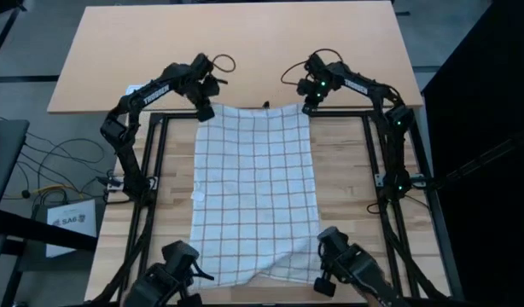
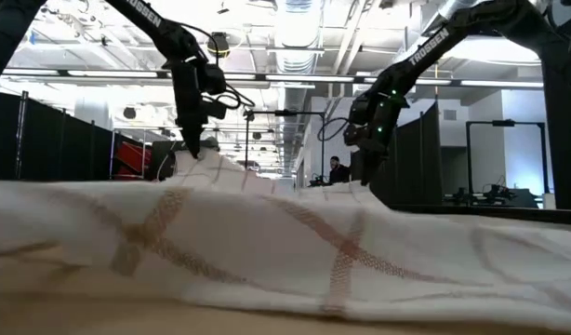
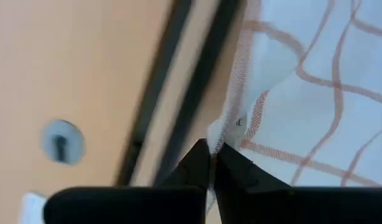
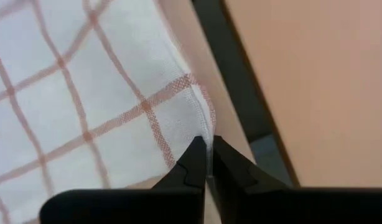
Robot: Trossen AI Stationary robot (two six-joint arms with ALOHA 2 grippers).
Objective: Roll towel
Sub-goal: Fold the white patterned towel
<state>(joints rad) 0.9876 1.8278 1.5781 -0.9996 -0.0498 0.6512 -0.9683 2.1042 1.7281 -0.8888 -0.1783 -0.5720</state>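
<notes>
As you look straight down on the bench (image 1: 117, 222), your towel (image 1: 253, 196) lies spread flat as a long rectangle in the middle of the wooden top, its long axis running from the far edge, where both arms reach it, toward the near edge by the arm bases. Its short far edge points at the tan board (image 1: 236, 43) beyond, and the near edge is wavy, with one near corner slightly turned. Starting on your left, the left gripper (image 3: 211, 149) sits at the towel's far left corner, and its fingers (image 3: 194, 163) are clenched on the hem there, with a small peak of cloth drawn up between the tips. Across the middle, the cloth is soft white with a thin brown-orange grid of check lines, mostly smooth, with a few shallow wrinkles near the close end. From bench height it reads as a low rumpled sheet with the two far corners lifted a little into points under the arms. On your right, the right gripper (image 4: 208, 144) is at the far right corner, fingers (image 4: 231, 163) clenched on the woven edge where a check line meets the hem. A dark metal frame (image 1: 160, 119) runs beside both far corners, between the wood and the tan board.
</notes>
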